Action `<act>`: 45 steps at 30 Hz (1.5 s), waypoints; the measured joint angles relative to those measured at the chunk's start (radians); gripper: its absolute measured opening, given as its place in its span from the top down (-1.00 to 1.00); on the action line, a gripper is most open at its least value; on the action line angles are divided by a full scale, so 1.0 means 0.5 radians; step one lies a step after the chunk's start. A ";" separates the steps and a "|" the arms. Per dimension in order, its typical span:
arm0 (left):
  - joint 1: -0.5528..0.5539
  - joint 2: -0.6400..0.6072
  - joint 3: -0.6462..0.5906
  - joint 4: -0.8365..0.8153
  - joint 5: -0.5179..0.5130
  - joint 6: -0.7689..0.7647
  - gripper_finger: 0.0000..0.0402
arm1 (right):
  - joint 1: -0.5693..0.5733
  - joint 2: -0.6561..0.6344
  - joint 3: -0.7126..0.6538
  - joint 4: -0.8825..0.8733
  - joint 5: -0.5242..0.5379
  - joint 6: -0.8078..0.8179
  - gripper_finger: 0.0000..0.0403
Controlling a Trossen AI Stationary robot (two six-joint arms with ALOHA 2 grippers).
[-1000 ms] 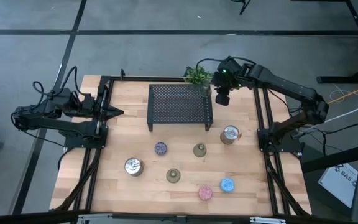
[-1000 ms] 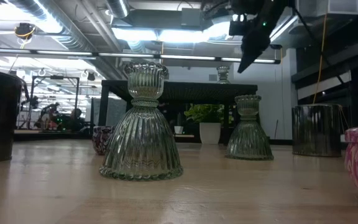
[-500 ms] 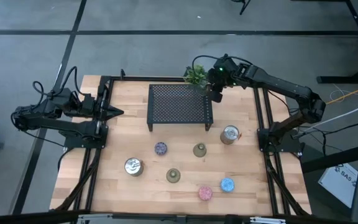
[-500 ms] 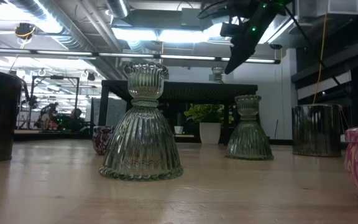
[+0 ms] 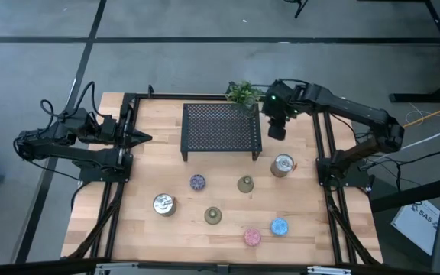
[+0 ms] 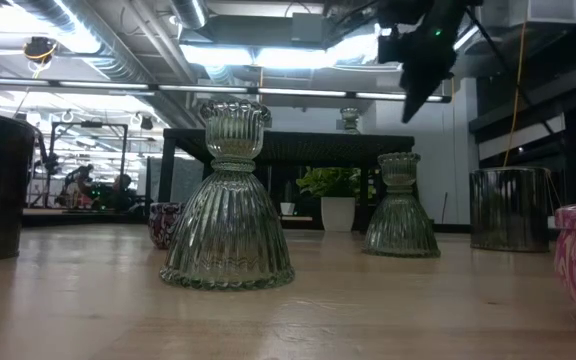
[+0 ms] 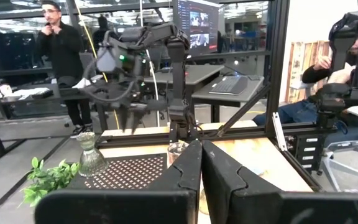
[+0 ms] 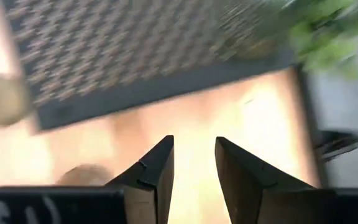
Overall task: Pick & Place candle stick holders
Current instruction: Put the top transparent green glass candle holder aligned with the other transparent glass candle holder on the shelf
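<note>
Since the previous frame my right gripper [image 5: 277,131] has shifted along the black mesh rack [image 5: 220,128] toward the table's front edge; it now hangs above bare wood beside the rack's right side, fingers [image 8: 156,167] apart and empty. My left gripper [image 5: 140,138] is parked at the left table edge, fingers [image 7: 185,174] pressed together.

One olive-green holder [image 7: 89,157] stands on the rack's far right corner, next to the small green plant [image 5: 243,92]. It is upright, long axis vertical, cup end up.

Two more olive-green holders [image 5: 245,184] [image 5: 213,216] stand upright on the table [image 5: 151,176]. The silver holders [image 5: 283,165] [image 5: 163,204], purple holder [image 5: 197,182], pink holder [image 5: 252,237] and blue holder [image 5: 279,227] stand on the table in front of the rack.
</note>
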 joint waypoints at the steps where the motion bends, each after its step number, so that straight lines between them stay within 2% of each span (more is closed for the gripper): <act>1: 0.000 0.000 0.000 0.000 0.000 0.000 0.97 | 0.025 -0.012 -0.001 -0.053 -0.049 0.038 0.41; 7: 0.000 0.000 0.000 0.000 0.000 0.000 0.96 | 0.226 -0.098 -0.001 -0.153 -0.284 0.269 0.41; 13: 0.000 0.000 0.000 0.000 0.000 0.000 0.97 | 0.477 -0.110 -0.008 -0.083 -0.288 0.571 0.41; 21: 0.000 0.000 0.000 0.000 0.000 0.000 0.96 | 0.899 -0.108 -0.130 0.074 -0.411 0.884 0.41; 27: 0.000 0.000 0.000 0.000 0.000 0.000 0.97 | 1.199 -0.108 -0.151 0.315 -0.404 1.068 0.41; 36: 0.000 0.000 0.001 0.000 0.000 0.000 0.97 | 1.568 -0.108 -0.286 0.825 -0.061 1.179 0.41; 40: 0.000 0.000 0.000 0.000 0.000 0.000 0.96 | 1.632 -0.107 -0.328 1.046 0.133 1.179 0.41; 45: 0.000 0.000 0.000 0.000 0.000 0.000 0.97 | 1.643 -0.107 -0.332 1.129 0.157 1.173 0.41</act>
